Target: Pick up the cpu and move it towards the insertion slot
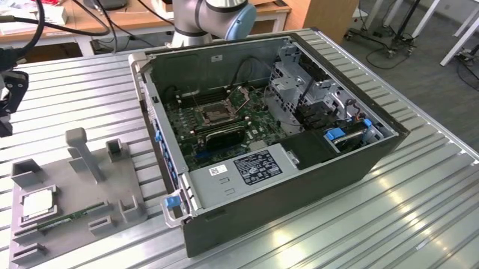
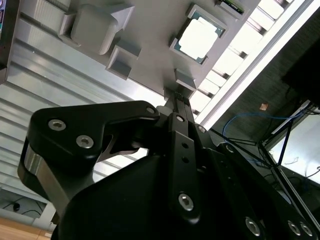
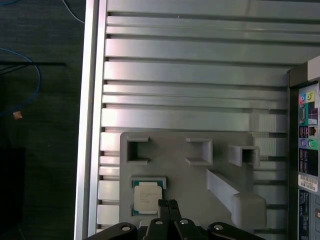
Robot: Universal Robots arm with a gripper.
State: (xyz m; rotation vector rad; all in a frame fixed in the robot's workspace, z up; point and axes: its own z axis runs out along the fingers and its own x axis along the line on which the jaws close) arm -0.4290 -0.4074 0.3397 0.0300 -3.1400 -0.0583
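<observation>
The gripper (image 3: 168,203) hangs above the grey fixture plate (image 3: 175,175) with its fingertips drawn narrow, seemingly pressed together, and nothing held between them. Below the tips, and apart from them, the cpu (image 3: 147,196) lies flat, silvery top up, in its square pocket near the plate's edge on the exterior view's left. A green memory stick (image 1: 71,217) lies just beside it along the plate's near edge. The plate rests on the slotted aluminium bench (image 1: 90,101), close to the bench's edge. Beside the plate stands the open computer case (image 1: 299,190). The insertion slot (image 1: 215,115) sits on the motherboard (image 1: 254,131) inside the case, well apart from the cpu.
</observation>
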